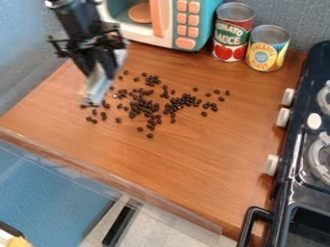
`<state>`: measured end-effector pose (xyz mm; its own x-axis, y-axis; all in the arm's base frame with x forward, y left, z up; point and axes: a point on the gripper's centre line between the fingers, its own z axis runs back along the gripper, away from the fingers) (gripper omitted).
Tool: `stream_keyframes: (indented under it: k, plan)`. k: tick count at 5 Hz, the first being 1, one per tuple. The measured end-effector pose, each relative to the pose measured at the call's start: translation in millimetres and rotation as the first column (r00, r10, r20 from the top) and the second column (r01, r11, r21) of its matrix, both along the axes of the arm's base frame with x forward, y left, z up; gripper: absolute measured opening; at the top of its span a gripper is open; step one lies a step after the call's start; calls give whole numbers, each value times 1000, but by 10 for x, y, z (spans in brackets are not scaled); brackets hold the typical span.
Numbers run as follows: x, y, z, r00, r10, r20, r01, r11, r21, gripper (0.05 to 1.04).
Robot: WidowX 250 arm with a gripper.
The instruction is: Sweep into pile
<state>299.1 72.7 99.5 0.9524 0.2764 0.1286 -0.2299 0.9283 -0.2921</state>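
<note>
Dark beans (147, 107) are lying loosely scattered toward the counter's (187, 166) back left corner, so gathering is seemingly still wanting. Beside their left fringe, the gripper (100, 70) is hanging, jaws apparently closed around a pale blade (98, 87). Next is calling for a low inward sweep.

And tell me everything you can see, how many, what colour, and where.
Bean-like pieces: dozens, dark brown, scattered mid-counter
Counter: one, brown wood, centre
Toy microwave: one, teal, white and orange, top
Disc: one, orange, inside it
Can: one, mostly red, right of microwave
Second can: one, mostly yellow, beside it
Stove: one, black, white knobs, right edge
Blue surface: one, lower left
Pale item: one, whitish, below the gripper
Gripper: one, black, upper left
</note>
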Motion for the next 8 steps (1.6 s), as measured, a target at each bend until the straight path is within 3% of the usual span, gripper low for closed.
stream_keyframes:
  k: [1,3,5,8]
  plan:
    - [114,-358,-98,1000,-2,-1,2,1000,-21,366]
    - [400,-1042,-289,995,103,-16,-104,992,-76,366]
    - [791,-1277,-404,967,255,14,-253,964,-84,366]
    - [1283,-1354,-441,920,392,30,-383,912,-147,366]
